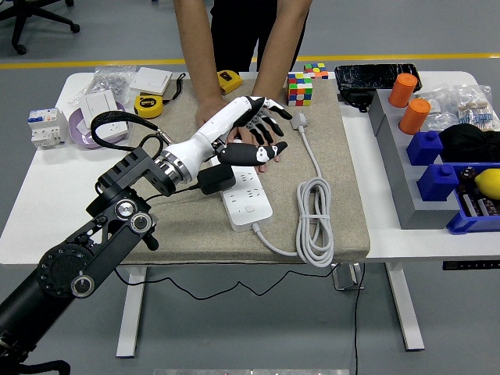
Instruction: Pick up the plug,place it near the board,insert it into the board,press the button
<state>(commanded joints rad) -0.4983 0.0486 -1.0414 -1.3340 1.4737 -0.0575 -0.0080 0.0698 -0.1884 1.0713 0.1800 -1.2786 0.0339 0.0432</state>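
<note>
The left hand (251, 129) hovers with fingers spread, gripping nothing, above the far end of the board (244, 193); the black plug (216, 179) sits in the board, below and behind the hand

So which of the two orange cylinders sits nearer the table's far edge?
The left orange cylinder, beside the black tray; the other orange cylinder stands closer to the blue bins.

Looked like a robotics lab/test bench w/ grey floor, yellow floor line (375, 58), my white table (55, 203) crowded w/ tape measures (148, 106), wall switches (100, 109), blue parts bins (445, 168), office chair (31, 19) behind.
</note>
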